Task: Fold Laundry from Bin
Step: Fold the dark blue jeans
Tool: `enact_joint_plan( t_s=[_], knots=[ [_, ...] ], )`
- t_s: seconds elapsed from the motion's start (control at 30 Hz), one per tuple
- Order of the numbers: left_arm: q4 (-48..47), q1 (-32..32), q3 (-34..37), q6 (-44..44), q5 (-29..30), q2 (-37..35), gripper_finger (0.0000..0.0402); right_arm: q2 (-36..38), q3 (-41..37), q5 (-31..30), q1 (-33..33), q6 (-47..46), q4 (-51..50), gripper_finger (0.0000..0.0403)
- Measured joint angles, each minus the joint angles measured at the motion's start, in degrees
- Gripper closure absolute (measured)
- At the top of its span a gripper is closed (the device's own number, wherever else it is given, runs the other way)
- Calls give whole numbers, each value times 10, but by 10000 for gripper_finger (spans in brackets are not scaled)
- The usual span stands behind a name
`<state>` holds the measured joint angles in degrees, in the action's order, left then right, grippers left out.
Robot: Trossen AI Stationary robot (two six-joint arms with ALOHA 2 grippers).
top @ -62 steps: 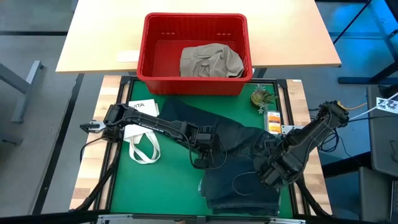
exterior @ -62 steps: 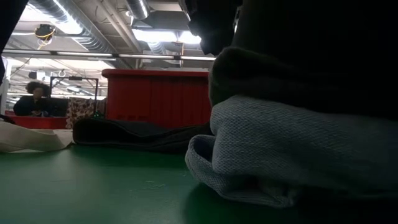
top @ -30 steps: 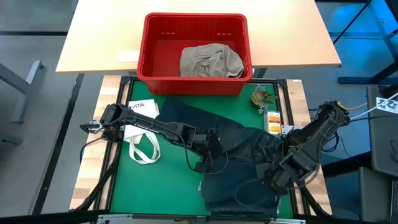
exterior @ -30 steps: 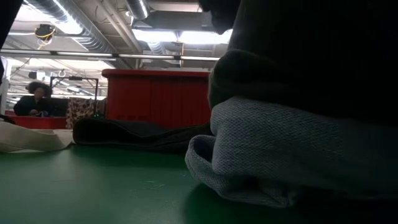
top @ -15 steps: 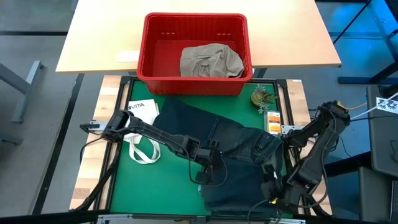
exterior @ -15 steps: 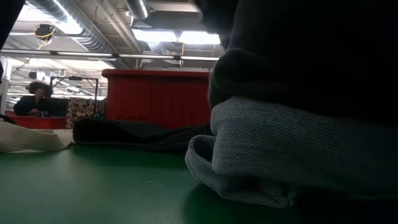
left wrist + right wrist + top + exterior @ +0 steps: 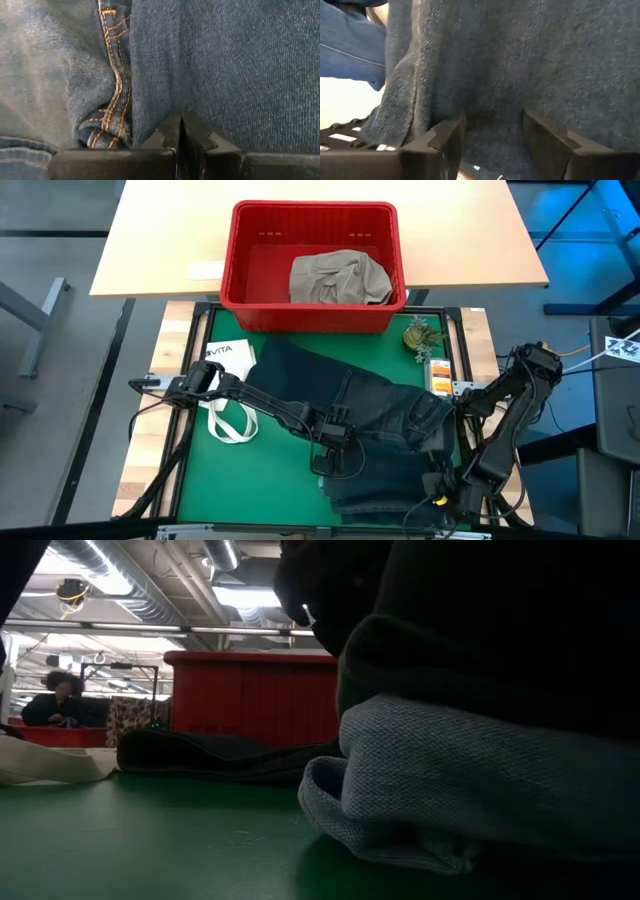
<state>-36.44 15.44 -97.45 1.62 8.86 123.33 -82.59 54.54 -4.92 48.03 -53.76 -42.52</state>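
- High view: your left arm runs from 9 o'clock of the green mat diagonally to centre, left gripper down on the jeans. Right arm folds back from 3 o'clock, right gripper low at the jeans' 5 o'clock edge. Red bin at 12 o'clock holds one khaki garment. White tote bag lies at 9 o'clock.
- Low view: folded denim fills the frame at 3 o'clock, bin behind; a person sits far off at 9 o'clock.
- Left wrist view: fingers pressed together, pinching a denim fold beside the orange-stitched seam.
- Right wrist view: fingers stand apart, denim between and over them; you can't tell whether it's gripped.
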Motion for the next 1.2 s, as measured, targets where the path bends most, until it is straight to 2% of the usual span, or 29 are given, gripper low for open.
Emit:
enact_joint_plan(
  t_s=[0.2,0.33,0.43,0.6,0.7,0.97,1.2],
  knots=[
    [-18,0,2,1,8,-22,400,0,66,28,0,14,-70,205],
    [-23,-1,2,1,10,-43,399,0,131,13,0,16,-160,205],
    [-20,-1,2,1,13,-61,398,0,180,-30,0,17,-221,205],
    [-12,-1,2,2,18,-80,398,0,223,-163,0,18,-291,205],
    [-6,-1,2,4,15,-81,398,0,225,-195,-10,42,-311,205],
    [-6,-1,2,2,7,-81,398,0,166,-196,-62,101,-306,205],
    [-2,-1,25,-29,11,-73,398,0,76,-130,-102,86,-300,205]
  ],
)
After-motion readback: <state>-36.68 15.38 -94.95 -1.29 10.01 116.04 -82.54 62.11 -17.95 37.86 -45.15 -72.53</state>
